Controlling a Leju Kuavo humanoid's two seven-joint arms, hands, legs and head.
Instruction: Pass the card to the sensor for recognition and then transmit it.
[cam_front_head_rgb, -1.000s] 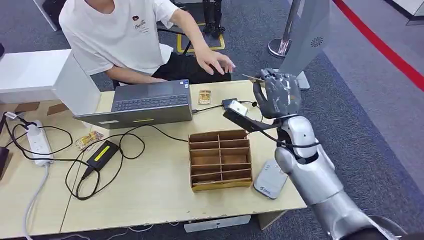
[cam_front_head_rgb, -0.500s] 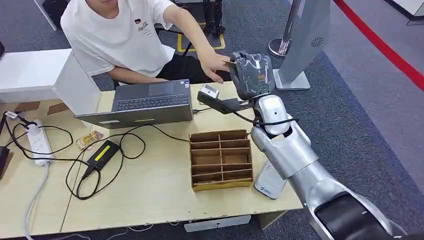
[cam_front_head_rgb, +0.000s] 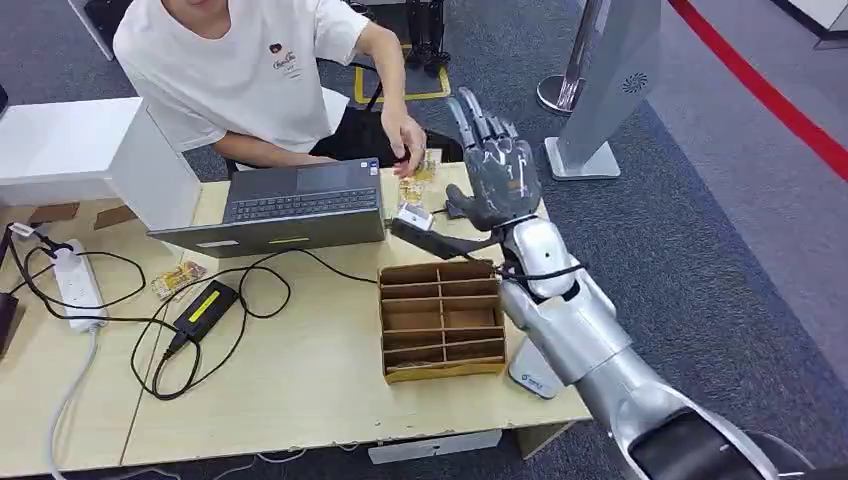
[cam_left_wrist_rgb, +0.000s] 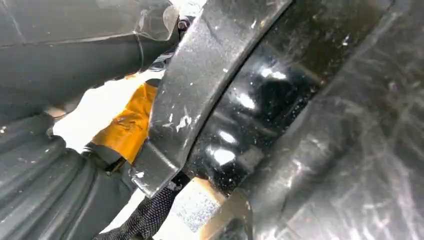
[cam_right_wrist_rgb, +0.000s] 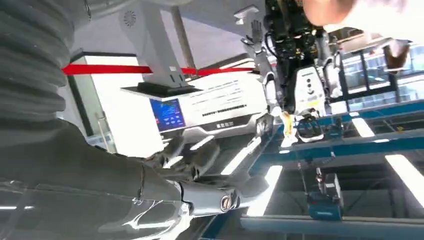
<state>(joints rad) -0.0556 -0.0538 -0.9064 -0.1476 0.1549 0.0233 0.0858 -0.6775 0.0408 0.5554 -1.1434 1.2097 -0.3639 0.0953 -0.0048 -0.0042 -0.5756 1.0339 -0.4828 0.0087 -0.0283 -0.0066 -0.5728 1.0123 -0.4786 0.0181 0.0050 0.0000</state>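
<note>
In the head view the right hand (cam_front_head_rgb: 497, 175) is raised over the table's (cam_front_head_rgb: 300, 385) far edge with fingers spread, grasping nothing; the card (cam_front_head_rgb: 428, 163) is with the person's hand (cam_front_head_rgb: 407, 132), so the handover looks done. The right wrist view looks along that hand's (cam_right_wrist_rgb: 65, 165) grey cover; no writing is legible there. In the left wrist view I cannot tell the left hand's state.

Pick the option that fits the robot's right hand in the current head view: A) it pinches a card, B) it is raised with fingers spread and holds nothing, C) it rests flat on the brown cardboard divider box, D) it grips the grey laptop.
B: the right hand is raised above the light wooden table with fingers apart and nothing in it.
</note>
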